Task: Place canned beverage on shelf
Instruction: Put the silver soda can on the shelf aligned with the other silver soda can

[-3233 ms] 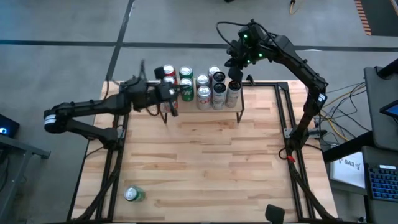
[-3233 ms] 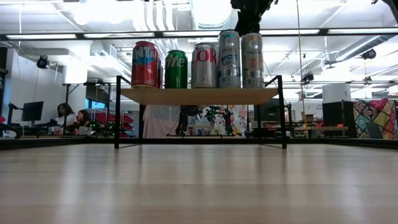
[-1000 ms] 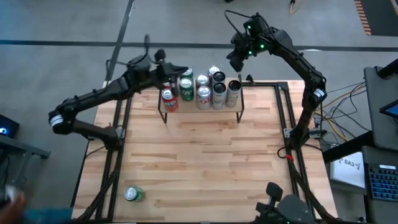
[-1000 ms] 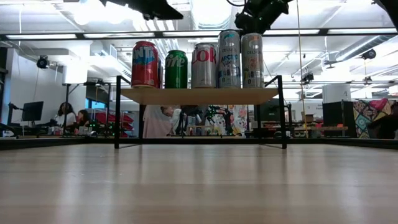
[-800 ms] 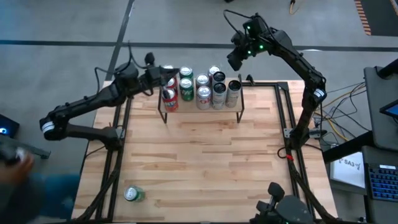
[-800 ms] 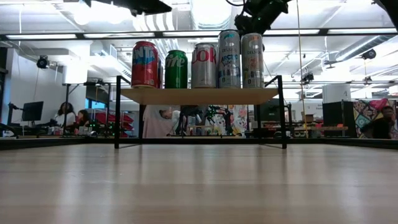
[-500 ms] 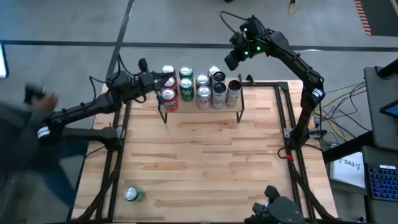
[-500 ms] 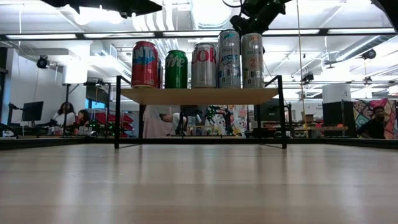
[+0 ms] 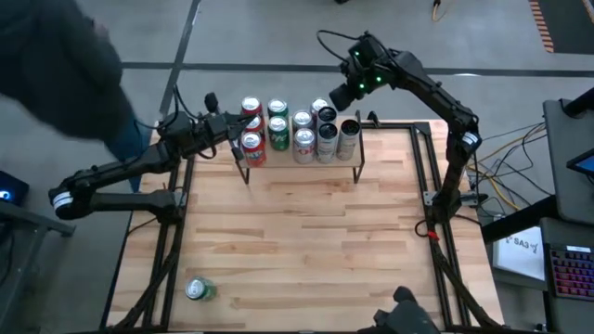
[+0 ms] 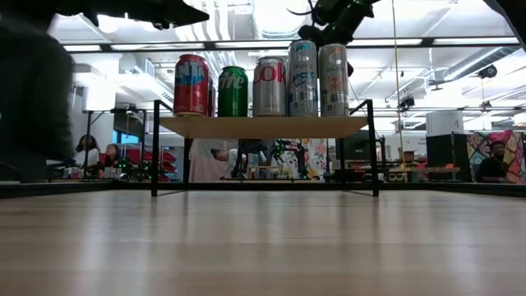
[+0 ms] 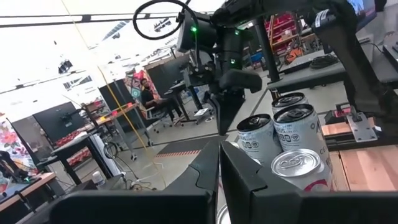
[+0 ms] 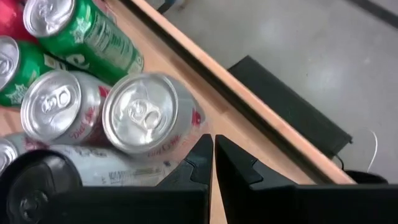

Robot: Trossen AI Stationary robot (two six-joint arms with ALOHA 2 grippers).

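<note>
Cans crowd the shelf (image 9: 299, 160) at the desk's (image 9: 297, 241) 12 o'clock; left pincer (image 9: 236, 123) and right pincer (image 9: 338, 95) hover there, both clenched empty.

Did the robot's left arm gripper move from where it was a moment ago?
Yes. In the high view the left gripper, fingers shut, has pulled back off the cans toward the shelf's left end, away from the red can it was over before.

We see a small light-wood shelf (image 10: 263, 127) on thin black legs, carrying a red can (image 10: 191, 85), a green can (image 10: 233, 91) and silver cans with red and pale lettering (image 10: 269, 86), all near our two black grippers.
</note>
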